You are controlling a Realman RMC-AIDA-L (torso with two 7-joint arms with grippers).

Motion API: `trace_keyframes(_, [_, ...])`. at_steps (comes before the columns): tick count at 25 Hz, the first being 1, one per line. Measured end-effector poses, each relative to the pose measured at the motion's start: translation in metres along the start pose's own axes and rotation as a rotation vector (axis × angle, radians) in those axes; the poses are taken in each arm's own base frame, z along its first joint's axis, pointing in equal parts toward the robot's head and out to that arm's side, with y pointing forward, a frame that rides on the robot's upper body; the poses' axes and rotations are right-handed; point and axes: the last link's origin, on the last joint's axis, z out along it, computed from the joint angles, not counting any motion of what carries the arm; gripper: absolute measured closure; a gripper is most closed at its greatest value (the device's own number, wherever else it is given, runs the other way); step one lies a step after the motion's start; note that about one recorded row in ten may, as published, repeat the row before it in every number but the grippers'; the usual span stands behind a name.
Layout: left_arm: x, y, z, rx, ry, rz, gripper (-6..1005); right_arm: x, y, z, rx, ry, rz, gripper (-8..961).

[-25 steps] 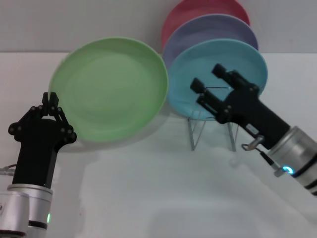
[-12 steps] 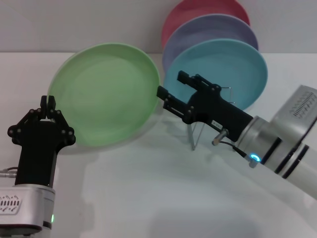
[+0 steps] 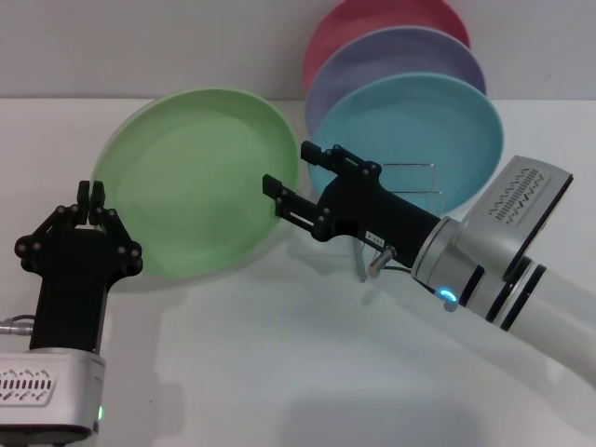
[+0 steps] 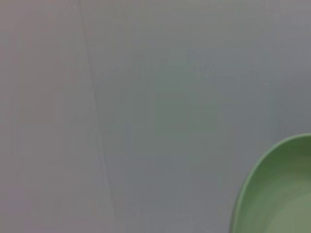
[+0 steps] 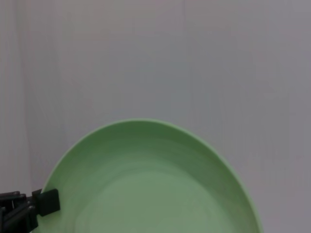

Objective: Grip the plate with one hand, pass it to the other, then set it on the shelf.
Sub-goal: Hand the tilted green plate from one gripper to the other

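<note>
The light green plate (image 3: 191,177) is held up tilted above the table, its face toward me. My left gripper (image 3: 91,197) is shut on its lower left rim. My right gripper (image 3: 291,169) is open, with one finger on each side of the plate's right rim. The plate also shows in the left wrist view (image 4: 277,194) and in the right wrist view (image 5: 150,184), where the left gripper (image 5: 24,211) shows at its edge. The silver wire shelf (image 3: 412,168) stands behind the right gripper.
On the shelf stand a turquoise plate (image 3: 438,121), a lavender plate (image 3: 400,56) and a pink-red plate (image 3: 372,20) behind it. The white table (image 3: 279,372) spreads in front. A grey wall is at the back.
My right arm has swung left from the shelf to the green plate's right rim. The plate and left gripper have moved slightly down.
</note>
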Motion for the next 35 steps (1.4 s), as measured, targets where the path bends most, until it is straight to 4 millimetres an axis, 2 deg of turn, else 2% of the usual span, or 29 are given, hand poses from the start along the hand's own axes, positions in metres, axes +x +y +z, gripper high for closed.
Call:
trace_keyframes(5, [-0.002, -0.002, -0.001, 0.006, -0.004, 0.008, 964, 0.000, 0.000, 0.001, 0.012, -0.001, 0.002, 249])
trace_keyframes(29, [0.002, -0.001, -0.012, 0.011, 0.012, 0.105, 965, 0.000, 0.002, 0.013, 0.022, 0.029, -0.056, 416])
trace_keyframes(33, [0.002, -0.001, -0.013, 0.011, 0.011, 0.110, 965, -0.001, 0.002, 0.013, 0.024, 0.027, -0.055, 601])
trace_keyframes(35, [0.002, -0.001, -0.015, 0.013, 0.011, 0.113, 965, -0.001, 0.002, 0.013, 0.025, 0.027, -0.055, 599])
